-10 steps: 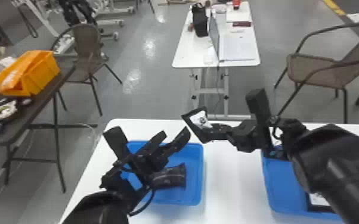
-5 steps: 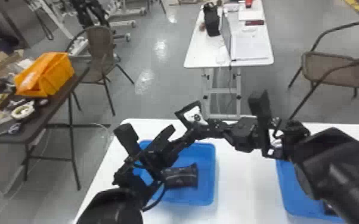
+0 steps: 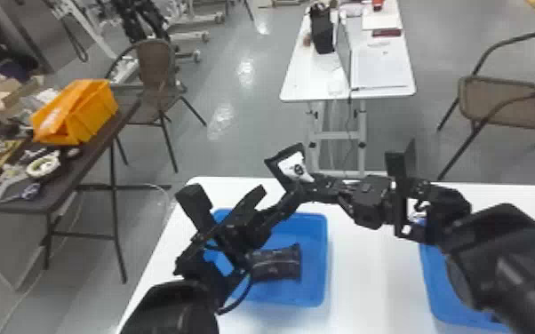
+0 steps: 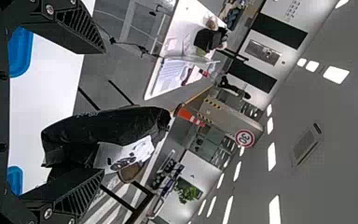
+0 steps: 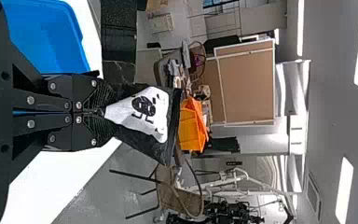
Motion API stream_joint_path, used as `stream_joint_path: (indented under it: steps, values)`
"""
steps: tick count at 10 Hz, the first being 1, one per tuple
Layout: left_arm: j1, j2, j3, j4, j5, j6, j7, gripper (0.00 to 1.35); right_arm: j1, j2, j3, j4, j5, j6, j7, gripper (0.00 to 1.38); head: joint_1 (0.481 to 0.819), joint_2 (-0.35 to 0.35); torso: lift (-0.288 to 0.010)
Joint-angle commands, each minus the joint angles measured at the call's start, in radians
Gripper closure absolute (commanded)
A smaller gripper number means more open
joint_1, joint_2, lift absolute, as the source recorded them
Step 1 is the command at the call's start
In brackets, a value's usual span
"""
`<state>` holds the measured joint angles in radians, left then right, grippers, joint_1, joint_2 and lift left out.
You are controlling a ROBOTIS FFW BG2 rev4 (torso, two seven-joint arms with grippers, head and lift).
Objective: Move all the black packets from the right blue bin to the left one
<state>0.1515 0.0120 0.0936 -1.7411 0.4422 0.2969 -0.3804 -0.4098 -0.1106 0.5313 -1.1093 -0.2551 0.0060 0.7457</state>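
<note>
a: how is the black packet (image 5: pixel 142 114) being held?

b: by one corner, clamped in the right hand (image 5: pixel 103 112) — so it could be twisted loose if bumped.

a: bumped by what?

b: by the left hand (image 4: pixel 101 109), its fingers spread apart close by.

a: and if it were released here?

b: the left bin (image 3: pixel 317 286) might be missed and the table (image 3: pixel 369 284) hit, as the packet is held high near the far rim. another packet (image 3: pixel 275 265) is seen lying inside.
</note>
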Motion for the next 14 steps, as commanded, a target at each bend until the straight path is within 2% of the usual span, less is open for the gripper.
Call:
stream_joint_path:
  steps: [1,4,7,8,9,10,14]
  values:
    - [-0.001,-0.007,0.009,0.000,0.000,-0.025,0.002,0.12,0.005,-0.003,0.006,-0.004,-0.007,0.008,0.001,1.15,0.695,0.255,0.000]
    - [-0.021,-0.003,0.020,-0.005,0.007,-0.039,0.002,0.12,0.005,-0.004,0.010,-0.003,-0.007,0.022,0.001,1.15,0.695,0.268,0.000]
    - [-0.029,0.000,-0.002,-0.005,0.016,0.010,0.002,0.13,-0.007,0.002,0.035,0.003,-0.012,0.026,0.000,1.15,0.695,0.273,0.000]
    - [-0.036,0.000,-0.011,-0.009,0.006,0.047,0.006,0.45,-0.007,0.002,0.035,0.003,-0.012,0.026,0.000,1.15,0.695,0.269,0.000]
    - [-0.032,0.002,-0.014,-0.048,0.006,0.122,0.074,1.29,-0.007,0.002,0.035,0.006,-0.012,0.029,-0.002,1.15,0.695,0.263,0.000]
    - [-0.017,0.005,-0.029,-0.071,-0.020,0.082,0.117,1.24,-0.007,0.002,0.035,0.006,-0.010,0.029,-0.003,1.15,0.695,0.262,0.000]
    - [-0.004,0.008,-0.038,-0.069,-0.008,0.021,0.138,1.23,-0.007,0.003,0.035,0.011,-0.007,0.029,-0.005,1.15,0.695,0.265,0.000]
